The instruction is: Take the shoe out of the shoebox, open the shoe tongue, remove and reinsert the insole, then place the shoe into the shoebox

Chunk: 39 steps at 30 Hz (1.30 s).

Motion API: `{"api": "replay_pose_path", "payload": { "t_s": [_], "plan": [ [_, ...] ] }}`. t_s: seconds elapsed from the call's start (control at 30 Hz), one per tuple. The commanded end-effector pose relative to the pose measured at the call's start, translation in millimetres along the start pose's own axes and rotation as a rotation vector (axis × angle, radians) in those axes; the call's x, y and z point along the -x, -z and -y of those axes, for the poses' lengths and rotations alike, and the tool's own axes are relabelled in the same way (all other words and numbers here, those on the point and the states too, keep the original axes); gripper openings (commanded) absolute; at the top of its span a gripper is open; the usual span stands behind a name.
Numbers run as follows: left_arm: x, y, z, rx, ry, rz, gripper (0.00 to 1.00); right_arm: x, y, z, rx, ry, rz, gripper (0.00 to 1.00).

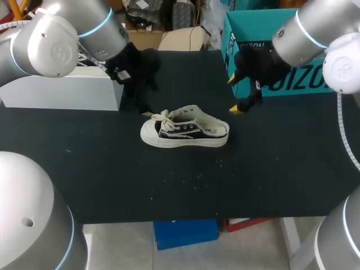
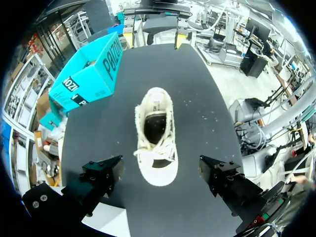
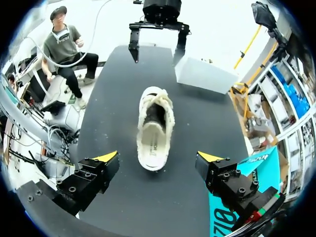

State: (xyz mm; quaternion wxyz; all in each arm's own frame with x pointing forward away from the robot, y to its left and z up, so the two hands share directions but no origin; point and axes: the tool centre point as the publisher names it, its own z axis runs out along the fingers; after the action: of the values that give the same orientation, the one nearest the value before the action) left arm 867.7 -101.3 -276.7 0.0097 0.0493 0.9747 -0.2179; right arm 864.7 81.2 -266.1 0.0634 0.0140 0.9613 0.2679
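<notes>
The shoe [image 1: 184,134] is found at the centre of the head view, standing upright on its sole on the black table [image 1: 169,185], with its toe turned toward the frame's left. It is well apart from the shoebox [image 1: 250,28] at the upper right. The upper is seen to be cream canvas with frayed edges and a black side panel. A thick white rubber sole and loose cream laces are also noted. Dark print is visible on the pale insole, but it is too small to be made out. The shoebox is of teal card and carries large black lettering on its side. A plain white box [image 1: 62,93] is recorded at the left of the frame, and pale specks are scattered over the matt tabletop. The left gripper [image 2: 160,170] hangs above the toe end with its jaws spread wide and nothing grasped. The right gripper [image 3: 158,157] is likewise released beyond the heel, and its yellow wedge tips are clear of the shoe.
</notes>
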Motion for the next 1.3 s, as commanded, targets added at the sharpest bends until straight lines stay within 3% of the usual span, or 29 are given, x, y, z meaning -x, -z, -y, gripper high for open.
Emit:
{"api": "replay_pose_path", "payload": {
  "t_s": [0.03, 0.17, 0.37, 0.9, 1.3],
  "plan": [
    [-0.1, -2, -1, -0.003, -0.002, 0.003, 1.00, -1.3, -25, 18.2, 0.250, -0.066, -0.008, 1.00],
    [-0.1, -2, -1, -0.003, -0.002, 0.003, 1.00, -3.1, -35, 26.1, 0.396, -0.078, 0.032, 1.00],
    [-0.1, -2, -1, -0.003, -0.002, 0.003, 1.00, -6.4, -47, 34.6, 0.488, -0.061, 0.040, 1.00],
    [-0.1, -2, -1, -0.003, -0.002, 0.003, 1.00, -2.5, -74, 47.9, 0.452, -0.053, 0.006, 1.00],
    [-0.1, -2, -1, -0.003, -0.002, 0.003, 1.00, -14.2, -110, 56.1, 0.430, -0.122, 0.019, 1.00]
  ]
}}
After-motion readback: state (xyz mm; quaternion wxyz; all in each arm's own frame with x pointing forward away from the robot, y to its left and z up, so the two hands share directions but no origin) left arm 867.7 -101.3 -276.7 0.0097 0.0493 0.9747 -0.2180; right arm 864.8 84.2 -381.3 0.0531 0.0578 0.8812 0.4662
